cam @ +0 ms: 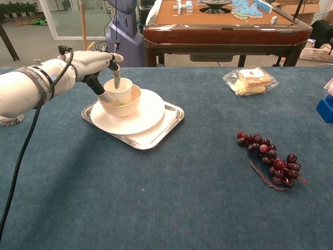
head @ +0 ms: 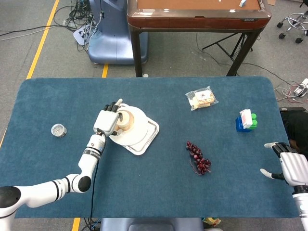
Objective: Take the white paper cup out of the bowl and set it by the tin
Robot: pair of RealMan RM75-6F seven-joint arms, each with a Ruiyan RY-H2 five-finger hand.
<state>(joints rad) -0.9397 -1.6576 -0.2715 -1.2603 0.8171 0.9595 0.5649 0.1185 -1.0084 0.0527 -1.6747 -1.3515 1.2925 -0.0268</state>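
Observation:
The white paper cup [cam: 119,87] stands upright in the tan bowl [cam: 125,104], on a white plate [cam: 148,117] in a metal tray [cam: 169,122]. My left hand [cam: 93,61] is at the cup's left side. One finger [cam: 116,77] dips inside the rim and the thumb lies against the outer wall, pinching the cup. From the head view, the left hand [head: 107,121] covers part of the cup [head: 126,118]. The tin [head: 58,130] lies far left on the cloth. My right hand [head: 290,167] hangs open at the table's right edge.
A bunch of dark grapes [head: 198,158] lies right of the tray. A bagged snack [head: 201,98] sits at the back, and blue and green blocks [head: 246,120] stand at the right. Bare blue cloth stretches between the tray [head: 147,134] and the tin.

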